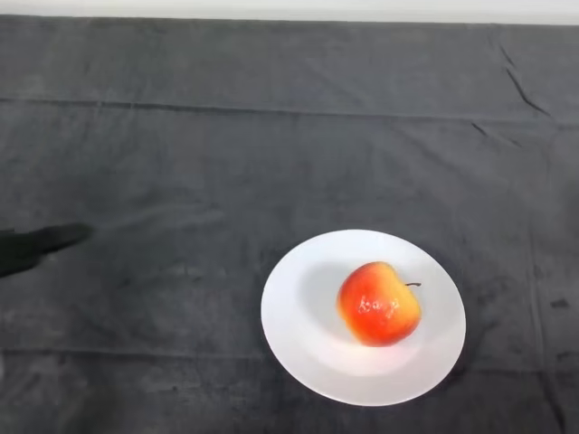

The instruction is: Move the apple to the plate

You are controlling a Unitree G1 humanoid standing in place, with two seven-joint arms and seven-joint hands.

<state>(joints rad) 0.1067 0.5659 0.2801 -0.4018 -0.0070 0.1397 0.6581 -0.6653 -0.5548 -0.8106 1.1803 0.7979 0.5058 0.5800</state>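
On plate [298, 348], apple [379, 304] (far from hand [45, 242])

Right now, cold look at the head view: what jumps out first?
The red-and-yellow apple jumps out first, sitting on the white plate at lower right of centre, stem pointing to the right. The plate itself glares against the dark cloth that covers the whole table. At the far left edge only a dark tip of the left hand shows, well apart from the plate, too little to tell how it is set.
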